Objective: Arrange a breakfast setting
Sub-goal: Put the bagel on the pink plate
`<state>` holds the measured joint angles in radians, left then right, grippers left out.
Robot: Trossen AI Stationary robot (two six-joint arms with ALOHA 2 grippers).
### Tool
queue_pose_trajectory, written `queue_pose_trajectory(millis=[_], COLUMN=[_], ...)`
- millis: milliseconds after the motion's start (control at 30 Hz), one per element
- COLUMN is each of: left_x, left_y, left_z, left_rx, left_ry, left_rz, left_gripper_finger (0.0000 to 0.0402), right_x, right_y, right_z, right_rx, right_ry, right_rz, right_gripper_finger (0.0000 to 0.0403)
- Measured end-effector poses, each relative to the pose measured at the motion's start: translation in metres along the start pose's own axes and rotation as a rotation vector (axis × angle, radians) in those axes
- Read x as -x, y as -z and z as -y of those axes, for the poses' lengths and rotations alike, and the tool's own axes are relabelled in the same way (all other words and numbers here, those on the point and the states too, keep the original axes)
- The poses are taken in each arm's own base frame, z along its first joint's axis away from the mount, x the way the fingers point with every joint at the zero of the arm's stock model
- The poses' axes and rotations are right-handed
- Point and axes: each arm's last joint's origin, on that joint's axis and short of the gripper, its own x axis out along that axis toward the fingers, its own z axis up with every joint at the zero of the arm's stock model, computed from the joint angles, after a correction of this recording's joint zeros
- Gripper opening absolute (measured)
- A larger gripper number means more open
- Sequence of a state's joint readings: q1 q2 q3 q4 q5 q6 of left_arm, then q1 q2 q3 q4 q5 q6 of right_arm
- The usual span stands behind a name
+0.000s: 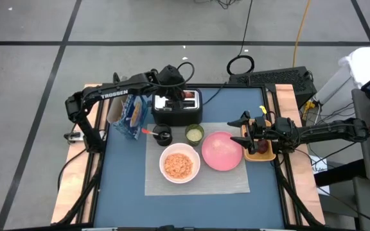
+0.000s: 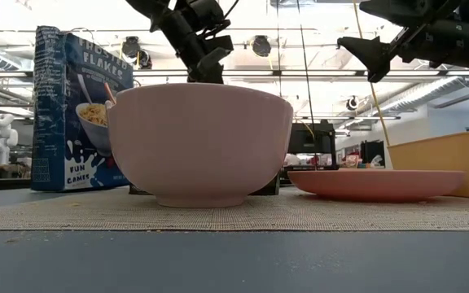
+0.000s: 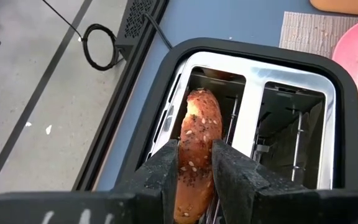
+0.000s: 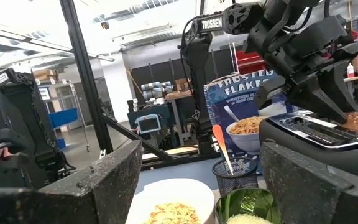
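- Your left gripper is over the toaster at upper centre of the high view, its two fingers closed against the sides of a seeded bagel half that stands upright in the toaster's left-hand slot as the left wrist view shows it; the other slot shows only its wire rack.
- Your right gripper hovers at centre right, high above the orange tray, fingers spread wide and holding nothing.
- The grey mat lies at centre frame. On it the white bowl, filled with cereal, sits left of the pink plate.
- The small green cup stands just above those two, the black cup to its left with the red-handled spoon in it.
- The blue cereal box is upright left of the toaster.
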<state>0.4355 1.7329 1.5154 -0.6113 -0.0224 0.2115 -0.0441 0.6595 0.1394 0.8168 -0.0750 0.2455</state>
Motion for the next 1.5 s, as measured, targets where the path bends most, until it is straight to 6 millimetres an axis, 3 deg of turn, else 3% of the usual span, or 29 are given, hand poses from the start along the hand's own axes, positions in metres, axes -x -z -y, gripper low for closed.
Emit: queue_pose_trajectory(millis=[867, 1100, 1500], left_x=[0.0002, 0.0009, 0.0009], left_y=[-0.0019, -0.0021, -0.0021], left_z=[-0.0007, -0.0005, -0.0006], left_rx=[-0.002, -0.008, -0.011], left_ry=[-0.006, -0.005, -0.006], left_rz=[0.02, 0.021, 0.021], left_gripper_finger=[0.0096, 0.0061, 0.0056], right_x=[0.0, 0.0, 0.0], right_y=[0.0, -0.0001, 0.0], right_z=[0.0, 0.0, 0.0], right_rx=[0.0, 0.0, 0.0], right_ry=[0.0, 0.0, 0.0], right_rz=[0.0, 0.0, 0.0], right_gripper_finger=[0.0313, 0.0313, 0.0313])
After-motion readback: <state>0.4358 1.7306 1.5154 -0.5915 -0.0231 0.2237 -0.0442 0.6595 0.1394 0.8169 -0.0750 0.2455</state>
